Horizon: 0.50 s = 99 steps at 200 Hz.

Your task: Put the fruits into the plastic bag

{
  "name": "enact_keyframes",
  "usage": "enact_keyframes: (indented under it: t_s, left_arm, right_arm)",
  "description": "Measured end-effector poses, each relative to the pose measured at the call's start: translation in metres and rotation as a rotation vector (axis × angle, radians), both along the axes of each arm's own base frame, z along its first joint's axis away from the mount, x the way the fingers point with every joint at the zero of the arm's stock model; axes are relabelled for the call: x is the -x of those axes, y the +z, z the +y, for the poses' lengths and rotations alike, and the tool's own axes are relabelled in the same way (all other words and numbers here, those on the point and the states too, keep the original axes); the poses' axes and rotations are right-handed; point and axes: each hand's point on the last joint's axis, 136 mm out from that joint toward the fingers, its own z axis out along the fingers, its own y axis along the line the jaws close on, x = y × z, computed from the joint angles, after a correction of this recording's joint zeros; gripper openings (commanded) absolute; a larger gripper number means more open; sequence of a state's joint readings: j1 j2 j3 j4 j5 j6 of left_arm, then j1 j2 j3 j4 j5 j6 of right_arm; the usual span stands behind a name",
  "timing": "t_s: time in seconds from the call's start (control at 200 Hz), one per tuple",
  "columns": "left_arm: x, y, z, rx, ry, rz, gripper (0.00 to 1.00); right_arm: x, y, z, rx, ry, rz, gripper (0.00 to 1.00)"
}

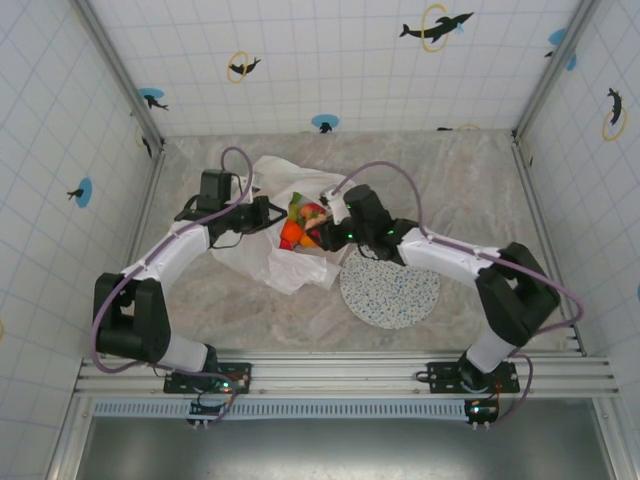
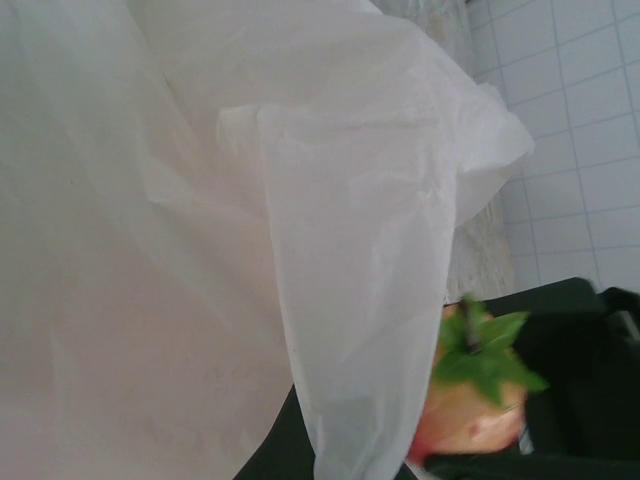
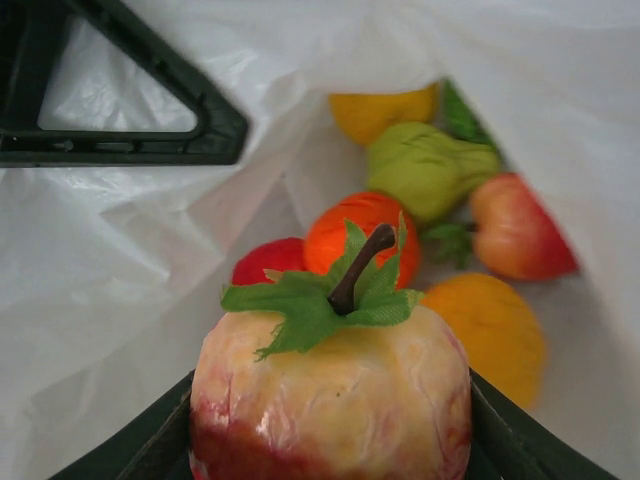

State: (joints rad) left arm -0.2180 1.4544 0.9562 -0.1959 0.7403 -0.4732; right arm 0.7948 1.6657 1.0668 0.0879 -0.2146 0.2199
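A pale yellow toy apple (image 3: 330, 390) with a red blush, a brown stem and a green leaf is held at the open mouth of a crinkled white plastic bag (image 1: 262, 262). The bag lies left of the middle of the tabletop (image 1: 470, 180), closer to its far edge than to its near edge. The other fruits (image 3: 420, 230) sit inside the bag in a loose heap: an orange, a red piece, a green pear, two yellow-orange pieces and a reddish apple (six can be counted from the right wrist camera). A speckled round plate (image 1: 392, 290) lies just beside the bag, toward the near right corner.

This apple looks like the last piece to go in. If it is dropped onto the heap, it could bounce or roll, and it could escape toward the plate if the bag's lip is low. The film is thin and slack, so it could snag on the fingers as they pull out and drag the bag. If the hold on the rim slips, the mouth would fold shut.

The right gripper (image 1: 333, 212) is about half spread, with its two fingers clamped on the apple's sides. The left gripper (image 1: 266, 215) is pressed together at the bag's left rim and appears to pinch a fold of film. The film drapes over its camera and hides the fingertips.
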Motion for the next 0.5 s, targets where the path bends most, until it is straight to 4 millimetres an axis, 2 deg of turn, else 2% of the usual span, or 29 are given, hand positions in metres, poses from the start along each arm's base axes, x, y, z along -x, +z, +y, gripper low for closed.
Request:
enact_keyframes:
  t_s: [0.165, 0.32, 0.495]
  left_arm:
    - [0.004, 0.01, -0.002, 0.011, -0.008, -0.023, 0.0]
    - [0.006, 0.017, -0.004, 0.018, -0.013, -0.039, 0.0]
    - [0.007, 0.02, -0.005, 0.025, -0.009, -0.036, 0.0]
  right_arm:
    - [0.013, -0.014, 0.032, -0.055, 0.08, 0.08, 0.48]
    - [0.024, -0.028, 0.046, -0.102, 0.119, 0.182, 0.47]
    - [0.033, -0.025, 0.06, -0.179, 0.148, 0.236, 0.47]
